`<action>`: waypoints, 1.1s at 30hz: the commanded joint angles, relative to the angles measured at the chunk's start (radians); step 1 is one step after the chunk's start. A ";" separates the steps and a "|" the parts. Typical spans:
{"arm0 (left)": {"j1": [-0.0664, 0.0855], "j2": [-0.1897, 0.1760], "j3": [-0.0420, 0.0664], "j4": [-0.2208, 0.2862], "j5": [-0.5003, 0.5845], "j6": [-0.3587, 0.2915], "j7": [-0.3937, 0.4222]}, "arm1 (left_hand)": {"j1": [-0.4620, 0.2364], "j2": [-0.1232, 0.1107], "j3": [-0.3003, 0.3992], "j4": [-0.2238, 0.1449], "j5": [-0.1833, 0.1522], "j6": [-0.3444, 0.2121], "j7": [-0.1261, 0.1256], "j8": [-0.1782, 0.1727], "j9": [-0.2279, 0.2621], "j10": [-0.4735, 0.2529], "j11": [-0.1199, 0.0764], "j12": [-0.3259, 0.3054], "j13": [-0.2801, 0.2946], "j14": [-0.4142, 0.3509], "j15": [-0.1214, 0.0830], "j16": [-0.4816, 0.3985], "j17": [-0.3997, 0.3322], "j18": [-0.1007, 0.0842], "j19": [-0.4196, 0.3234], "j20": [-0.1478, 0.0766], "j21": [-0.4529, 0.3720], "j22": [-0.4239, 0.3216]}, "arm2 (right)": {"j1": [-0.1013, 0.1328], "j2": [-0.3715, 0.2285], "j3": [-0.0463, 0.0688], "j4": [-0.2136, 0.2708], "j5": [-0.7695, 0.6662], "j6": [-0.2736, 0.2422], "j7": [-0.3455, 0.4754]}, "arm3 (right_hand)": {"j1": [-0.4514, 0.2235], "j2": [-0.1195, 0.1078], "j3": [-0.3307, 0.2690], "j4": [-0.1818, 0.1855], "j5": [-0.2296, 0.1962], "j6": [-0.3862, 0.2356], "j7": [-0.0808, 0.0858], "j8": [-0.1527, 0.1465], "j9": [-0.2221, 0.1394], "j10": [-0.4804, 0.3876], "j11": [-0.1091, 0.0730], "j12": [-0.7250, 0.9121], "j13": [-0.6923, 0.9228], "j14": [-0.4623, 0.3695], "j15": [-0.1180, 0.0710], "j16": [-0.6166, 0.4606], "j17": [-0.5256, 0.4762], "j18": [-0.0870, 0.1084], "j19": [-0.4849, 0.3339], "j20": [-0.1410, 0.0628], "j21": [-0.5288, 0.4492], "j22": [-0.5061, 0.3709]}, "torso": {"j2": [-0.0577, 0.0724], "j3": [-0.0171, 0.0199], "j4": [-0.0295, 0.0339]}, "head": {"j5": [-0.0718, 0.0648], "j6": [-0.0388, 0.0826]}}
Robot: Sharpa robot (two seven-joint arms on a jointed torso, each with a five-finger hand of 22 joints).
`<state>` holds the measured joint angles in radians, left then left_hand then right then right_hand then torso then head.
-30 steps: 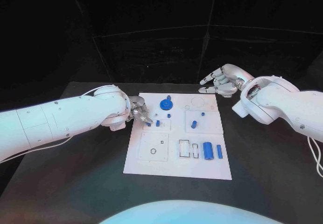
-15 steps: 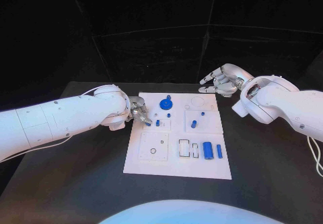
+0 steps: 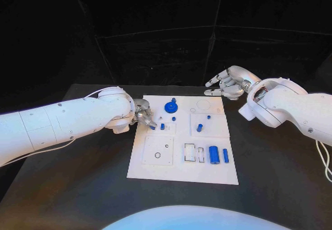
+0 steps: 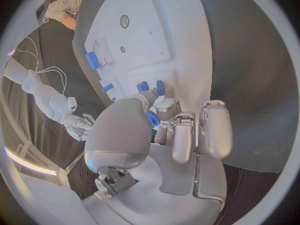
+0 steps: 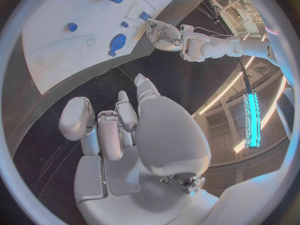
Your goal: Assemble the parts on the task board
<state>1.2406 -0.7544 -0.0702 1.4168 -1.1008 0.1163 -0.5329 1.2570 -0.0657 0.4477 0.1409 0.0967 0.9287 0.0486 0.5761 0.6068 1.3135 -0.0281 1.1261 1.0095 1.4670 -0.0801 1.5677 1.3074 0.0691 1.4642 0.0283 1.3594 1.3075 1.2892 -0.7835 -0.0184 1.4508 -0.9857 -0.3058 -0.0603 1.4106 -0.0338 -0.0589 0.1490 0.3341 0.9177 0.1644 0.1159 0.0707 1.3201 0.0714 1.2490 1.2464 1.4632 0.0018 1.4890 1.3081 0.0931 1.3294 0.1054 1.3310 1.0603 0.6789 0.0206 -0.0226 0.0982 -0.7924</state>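
The white task board (image 3: 181,170) lies mid-table, also in the left wrist view (image 4: 187,45) and right wrist view (image 5: 56,50). My left hand (image 3: 143,115) hovers at the board's left edge and pinches a small blue part (image 4: 152,119) between thumb and a finger, close to a blue peg (image 3: 162,126). A blue gear (image 3: 170,106), another peg (image 3: 199,127), a blue cylinder (image 3: 214,154) and a thin blue bar (image 3: 225,155) sit on the board. My right hand (image 3: 228,82) hangs above the board's far right corner, fingers loosely apart, holding nothing.
The black table (image 3: 277,163) has free room on both sides of the board and in front of it. The board's near left square (image 3: 158,150) carries only two ring marks. My right forearm (image 3: 290,108) crosses the table's right side.
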 commanded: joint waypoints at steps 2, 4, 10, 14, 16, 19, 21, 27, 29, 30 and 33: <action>-0.003 0.004 -0.008 -0.006 -0.006 0.034 -0.004 | -0.034 -0.007 0.077 -0.076 -0.001 0.018 -0.012 0.012 0.007 0.013 -0.005 0.009 0.005 0.104 -0.009 0.003 0.263 -0.010 0.019 -0.007 -0.003 0.010 | 0.002 0.001 0.001 0.001 -0.002 0.003 0.009 | 0.000 0.009 -0.005 0.000 0.003 0.003 -0.003 0.005 0.000 -0.006 0.002 -0.004 -0.002 0.071 -0.006 -0.006 0.107 0.006 -0.007 -0.003 -0.004 -0.002 | 0.000 0.0006 -0.0002 | -0.001 0.000; -0.003 0.005 -0.010 -0.009 -0.006 0.035 -0.004 | -0.046 -0.012 0.064 -0.070 -0.002 0.022 -0.015 0.015 0.009 0.015 -0.007 0.012 0.007 0.104 -0.011 0.003 0.263 -0.010 0.019 -0.008 -0.003 0.010 | 0.002 0.001 0.001 0.001 -0.002 0.003 0.009 | 0.000 0.009 -0.005 0.000 0.003 0.003 -0.003 0.005 0.000 -0.006 0.002 -0.004 -0.002 0.071 -0.006 -0.006 0.107 0.006 -0.007 -0.003 -0.004 -0.002 | 0.000 0.0005 0.0004 | -0.001 0.000; -0.003 0.010 -0.012 -0.016 -0.006 0.037 -0.004 | -0.073 -0.016 0.019 -0.050 -0.003 0.034 -0.020 0.021 0.012 0.020 -0.012 0.019 0.012 0.104 -0.015 0.003 0.263 -0.012 0.022 -0.013 0.002 0.018 | 0.002 0.001 0.001 0.001 -0.002 0.003 0.010 | 0.000 0.009 -0.005 0.000 0.003 0.003 -0.003 0.005 0.000 -0.006 0.002 -0.004 -0.002 0.071 -0.006 -0.006 0.107 0.006 -0.007 -0.003 -0.004 -0.002 | 0.000 0.0003 -0.0007 | -0.001 -0.001; -0.003 0.013 -0.013 -0.020 -0.006 0.038 -0.004 | -0.083 -0.024 -0.008 -0.043 -0.004 0.038 -0.023 0.025 0.014 0.022 -0.014 0.022 0.015 0.104 -0.016 0.003 0.263 -0.013 0.024 -0.014 0.006 0.023 | 0.002 0.001 0.001 0.001 -0.002 0.004 0.011 | 0.000 0.009 -0.005 0.000 0.003 0.003 -0.003 0.005 0.000 -0.006 0.002 -0.004 -0.002 0.071 -0.006 -0.006 0.107 0.006 -0.007 -0.003 -0.004 -0.002 | 0.000 0.0004 -0.0016 | -0.002 -0.002; -0.003 0.015 -0.013 -0.023 -0.006 0.037 -0.004 | -0.088 -0.028 -0.023 -0.039 -0.004 0.040 -0.023 0.026 0.015 0.022 -0.014 0.022 0.014 0.104 -0.017 0.003 0.263 -0.013 0.024 -0.015 0.007 0.025 | 0.002 0.001 0.001 0.001 -0.002 0.003 0.011 | 0.000 0.009 -0.005 0.000 0.003 0.003 -0.003 0.005 0.000 -0.006 0.002 -0.004 -0.002 0.071 -0.006 -0.006 0.107 0.006 -0.007 -0.003 -0.004 -0.002 | 0.000 0.0002 -0.0014 | -0.003 -0.002; -0.003 0.017 -0.013 -0.026 -0.006 0.034 -0.004 | -0.096 -0.028 -0.044 -0.030 -0.004 0.042 -0.024 0.027 0.015 0.023 -0.015 0.023 0.014 0.104 -0.018 0.003 0.263 -0.014 0.026 -0.016 0.009 0.028 | 0.002 0.001 0.001 0.001 -0.002 0.003 0.011 | 0.000 0.009 -0.005 0.000 0.003 0.003 -0.003 0.005 0.000 -0.006 0.002 -0.004 -0.002 0.071 -0.006 -0.006 0.107 0.006 -0.007 -0.003 -0.004 -0.002 | 0.001 0.0002 -0.0005 | -0.004 -0.002; -0.003 0.017 -0.013 -0.027 -0.006 0.032 -0.004 | -0.105 -0.025 -0.060 -0.019 -0.004 0.044 -0.024 0.028 0.016 0.021 -0.015 0.020 0.010 0.104 -0.018 0.003 0.263 -0.015 0.027 -0.016 0.012 0.032 | 0.002 0.002 0.001 0.001 -0.002 0.003 0.010 | 0.001 0.009 -0.005 0.001 0.003 0.003 -0.003 0.006 0.000 -0.006 0.002 -0.004 -0.002 0.072 -0.006 -0.006 0.107 0.006 -0.007 -0.003 -0.005 -0.003 | 0.001 0.0000 0.0000 | -0.004 -0.003; -0.003 0.019 -0.013 -0.032 -0.006 0.027 -0.004 | -0.115 -0.021 -0.107 0.004 -0.003 0.048 -0.026 0.040 0.022 0.021 -0.017 0.020 0.006 0.104 -0.019 0.003 0.263 -0.016 0.028 -0.017 0.015 0.038 | 0.002 0.002 0.001 0.000 -0.002 0.003 0.010 | 0.003 0.010 -0.005 0.000 0.004 0.002 -0.003 0.006 0.000 -0.007 0.001 -0.004 -0.002 0.072 -0.006 -0.006 0.107 0.006 -0.008 -0.003 -0.005 -0.004 | 0.001 0.0002 0.0002 | -0.004 -0.004; -0.003 0.020 -0.013 -0.034 -0.006 0.026 -0.004 | -0.118 -0.020 -0.122 0.011 -0.004 0.048 -0.027 0.043 0.025 0.022 -0.017 0.021 0.006 0.104 -0.020 0.003 0.263 -0.016 0.029 -0.018 0.016 0.039 | 0.002 0.002 0.001 0.000 -0.002 0.002 0.010 | 0.003 0.010 -0.005 0.000 0.004 0.002 -0.003 0.006 0.000 -0.007 0.001 -0.004 -0.002 0.072 -0.006 -0.006 0.107 0.006 -0.008 -0.003 -0.005 -0.004 | 0.001 -0.0002 0.0002 | -0.005 -0.004; -0.003 0.020 -0.013 -0.035 -0.006 0.025 -0.004 | -0.119 -0.020 -0.126 0.013 -0.004 0.048 -0.027 0.045 0.025 0.022 -0.018 0.021 0.006 0.104 -0.020 0.003 0.263 -0.016 0.029 -0.018 0.017 0.040 | 0.002 0.002 0.001 0.000 -0.002 0.002 0.010 | 0.003 0.010 -0.005 0.000 0.004 0.002 -0.003 0.006 0.000 -0.007 0.001 -0.004 -0.002 0.072 -0.006 -0.006 0.107 0.006 -0.008 -0.003 -0.005 -0.004 | 0.001 -0.0003 0.0001 | -0.005 -0.004; -0.003 0.021 -0.013 -0.037 -0.006 0.022 -0.004 | -0.121 -0.020 -0.140 0.021 -0.003 0.047 -0.027 0.047 0.027 0.022 -0.018 0.021 0.006 0.104 -0.020 0.003 0.263 -0.016 0.029 -0.018 0.018 0.041 | 0.002 0.002 0.001 0.001 -0.002 0.002 0.010 | 0.005 0.010 -0.005 -0.001 0.004 0.002 -0.003 0.006 0.000 -0.008 0.001 -0.006 -0.004 0.072 -0.006 -0.006 0.106 0.007 -0.009 -0.003 -0.007 -0.006 | 0.000 -0.0002 -0.0001 | -0.005 -0.004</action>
<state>1.2392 -0.7339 -0.0815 1.3816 -1.1023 0.1229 -0.5318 1.1472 -0.0840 0.3127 0.1615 0.0964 0.9757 0.0161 0.6200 0.6326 1.3351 -0.0502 1.1464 1.0170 1.4670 -0.0946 1.5677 1.3073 0.0690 1.4674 0.0180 1.3729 1.3075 1.2892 -0.7822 -0.0184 1.4500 -0.9857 -0.3058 -0.0586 1.4147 -0.0297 -0.0587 0.1488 0.3341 0.9176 0.1644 0.1159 0.0707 1.3201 0.0714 1.2490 1.2435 1.4632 0.0017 1.4890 1.3077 0.0930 1.3258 0.1018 1.3311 1.0549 0.6798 0.0204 -0.0226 0.0929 -0.7963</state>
